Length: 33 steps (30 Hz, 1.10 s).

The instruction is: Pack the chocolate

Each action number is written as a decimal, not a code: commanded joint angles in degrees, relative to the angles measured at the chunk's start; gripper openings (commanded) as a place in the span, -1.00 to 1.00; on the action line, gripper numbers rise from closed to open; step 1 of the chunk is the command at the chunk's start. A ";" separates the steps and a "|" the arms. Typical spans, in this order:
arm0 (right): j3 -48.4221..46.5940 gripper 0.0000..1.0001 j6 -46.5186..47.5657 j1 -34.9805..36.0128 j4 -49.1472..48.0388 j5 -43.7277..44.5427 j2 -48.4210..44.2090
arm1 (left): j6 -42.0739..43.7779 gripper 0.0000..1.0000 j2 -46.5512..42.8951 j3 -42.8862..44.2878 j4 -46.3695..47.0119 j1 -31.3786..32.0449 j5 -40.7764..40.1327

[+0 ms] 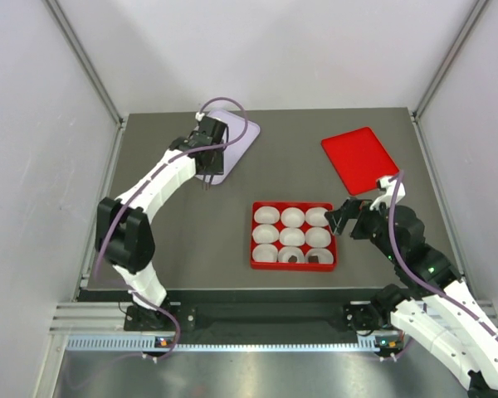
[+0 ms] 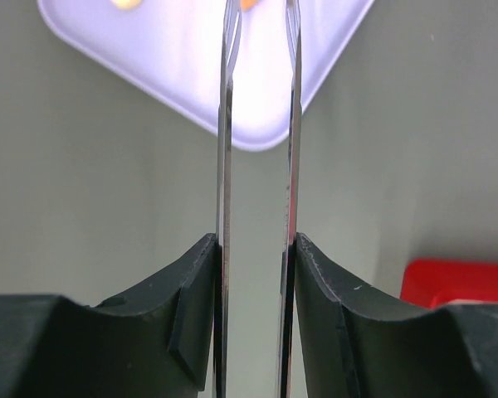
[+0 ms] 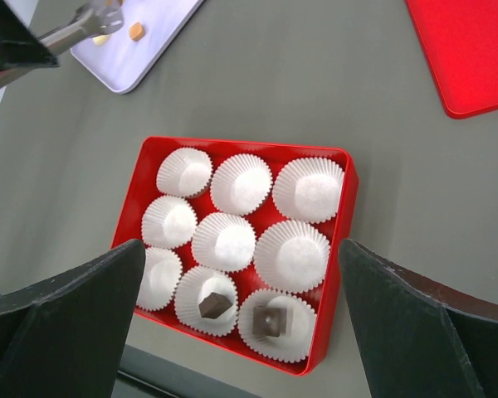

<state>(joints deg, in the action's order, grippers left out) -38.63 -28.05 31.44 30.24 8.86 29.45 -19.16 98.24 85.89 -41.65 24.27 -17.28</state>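
Right wrist view: right gripper (image 3: 241,249) open, jaws spread wide, one finger at each lower corner of the frame. Below and ahead of it sits the red box (image 3: 349,195) holding nine white cups (image 3: 303,189), three by three. Two dark chocolate pieces (image 3: 216,304) lie in the row nearest the gripper, one per cup, in the middle and right cups. Far ahead and to the left is a corner of the lavender tray (image 3: 141,62) with orange-tan pieces (image 3: 137,31) on it, and the tongs (image 3: 75,25) reach in above them. Whether the tongs hold a piece cannot be told.

Left wrist view: left gripper (image 2: 256,290) clamped on the tongs, its fingers pressing the outsides of the two blades. The blades run parallel with a narrow gap. The tray's rounded corner lies ahead, under the blades. The blade tips are cut off by the top edge, where two orange bits just show. A red corner sits low to the gripper's right.

Top external view adds the layout. The left gripper is over the tray's near edge, well apart from the right gripper, which is just beside the box's right wall. The red lid (image 1: 358,159) lies flat beyond the right gripper, apart from the box. Bare table (image 1: 199,240) runs between tray and box. The left arm hides the pieces on the tray.
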 commanded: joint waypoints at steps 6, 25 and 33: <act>-1.36 1.00 2.12 -0.50 -3.17 0.54 -0.19 | -1.32 -0.05 7.93 6.66 4.91 -1.24 -1.53; -0.57 1.00 2.65 -0.50 -4.13 1.16 1.48 | -2.11 -0.05 11.01 6.40 4.73 -2.48 -2.85; -0.57 0.99 2.74 -0.50 -4.05 1.42 1.13 | -1.85 -0.09 11.80 5.61 4.91 -2.56 -0.83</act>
<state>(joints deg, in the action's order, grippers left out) -38.63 -25.89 31.44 29.08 9.45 30.76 -21.08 110.17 90.24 -38.96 22.04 -18.65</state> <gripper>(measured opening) 0.996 0.465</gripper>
